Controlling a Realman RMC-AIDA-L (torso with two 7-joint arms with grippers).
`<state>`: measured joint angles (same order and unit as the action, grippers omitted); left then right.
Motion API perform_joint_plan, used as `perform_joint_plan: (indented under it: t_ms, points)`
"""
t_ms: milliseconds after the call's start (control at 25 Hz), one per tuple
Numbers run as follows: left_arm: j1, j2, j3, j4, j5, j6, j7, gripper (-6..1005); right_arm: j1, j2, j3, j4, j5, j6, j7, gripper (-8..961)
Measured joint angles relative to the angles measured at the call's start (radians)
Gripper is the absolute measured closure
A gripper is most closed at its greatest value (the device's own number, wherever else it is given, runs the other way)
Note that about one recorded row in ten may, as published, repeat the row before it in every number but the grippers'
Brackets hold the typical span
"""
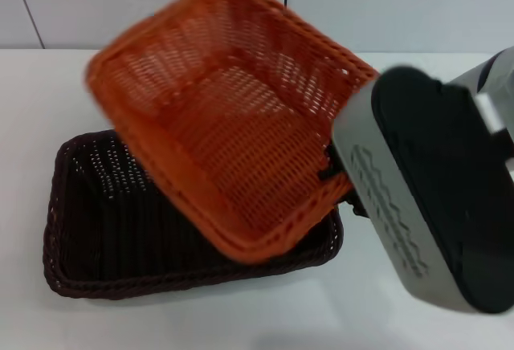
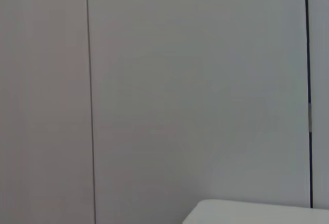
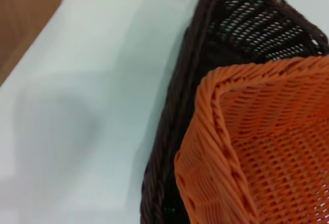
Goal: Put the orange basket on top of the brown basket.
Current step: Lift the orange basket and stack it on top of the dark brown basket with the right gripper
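Head view: the orange basket (image 1: 233, 117) hangs tilted above the brown basket (image 1: 104, 238), which sits flat on the white table (image 1: 32, 93). The orange basket's far end is raised and its near corner dips low, over or onto the brown basket's right end. The right gripper (image 1: 336, 175) meets the orange basket's right rim and seems to hold it there, its dark fingertips showing beside the wrist housing. The two baskets' long axes are skewed, not parallel.

Left wrist view: only a wall and a table corner (image 2: 257, 212); the left arm is parked away, its hand unseen.

Right wrist view: the orange basket's corner (image 3: 257, 147) overlaps the brown basket's rim (image 3: 175, 131), offset toward one side. Squaring the axes looks like the deciding adjustment.
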<state>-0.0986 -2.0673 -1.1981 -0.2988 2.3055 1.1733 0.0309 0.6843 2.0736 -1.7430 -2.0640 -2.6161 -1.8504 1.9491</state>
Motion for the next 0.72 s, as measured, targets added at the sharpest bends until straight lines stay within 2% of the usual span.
perform_joint_plan:
  t_ms: [160,360,720]
  points:
    - [0.003,-0.002,0.0,0.0,0.0,-0.004,-0.002,361,-0.016,0.002,-0.003,-0.004,-0.01,0.005,-0.175,755]
    - [0.004,-0.003,0.0,-0.004,0.0,-0.013,-0.002,361,-0.028,0.0,-0.011,-0.007,-0.033,0.059,-0.259,763]
    - [-0.016,-0.01,0.011,-0.016,0.0,-0.064,-0.025,361,-0.026,-0.007,-0.079,-0.008,-0.118,0.17,-0.283,772]
